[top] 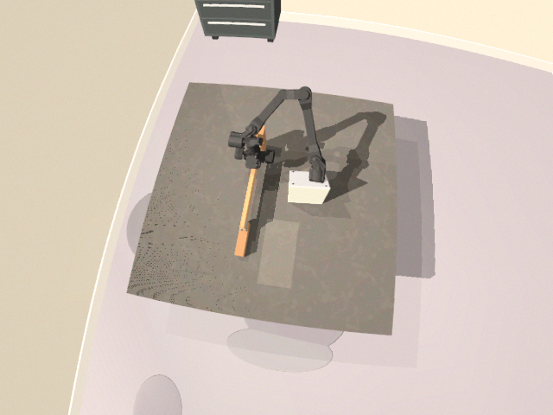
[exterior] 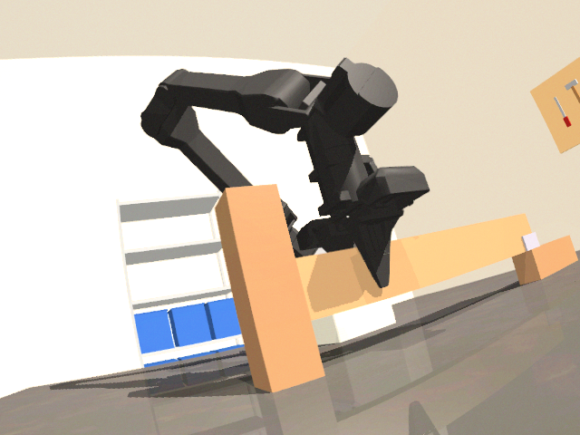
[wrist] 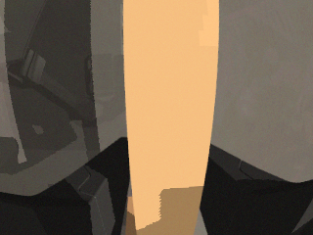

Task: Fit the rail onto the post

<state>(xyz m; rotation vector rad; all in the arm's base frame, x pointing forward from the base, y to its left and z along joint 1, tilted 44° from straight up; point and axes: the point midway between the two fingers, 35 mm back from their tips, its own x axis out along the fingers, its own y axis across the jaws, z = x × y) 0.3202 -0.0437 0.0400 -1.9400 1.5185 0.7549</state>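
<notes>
Gripper (top: 253, 162) (exterior: 374, 275) (wrist: 158, 145) spread astride the rail (top: 248, 196) (exterior: 459, 243) (wrist: 171, 73), slivers of space showing beside it. Rail's near end raised off the table at the post (top: 263, 132) (exterior: 266, 281), far end in the bracket (exterior: 530, 240); peg seating hidden.

2 pegs (exterior: 299, 285) hidden, arm base hidden behind post, cabinet cut off2 pegs hidden, 2 rail holes hidden, drawer cabinet (top: 241, 20) cut off above

Arm (top: 309, 127) (exterior: 210, 91): finished in matte black to dark grey | links: slender, angular-edged | joints: rounded | wrist: capped by a stout flat-ended cylinder (top: 235, 138) (exterior: 373, 86) | tool (exterior: 346, 262) (wrist: 158, 145): formed with tapered, pointed black fingers (exterior: 378, 253)
</notes>
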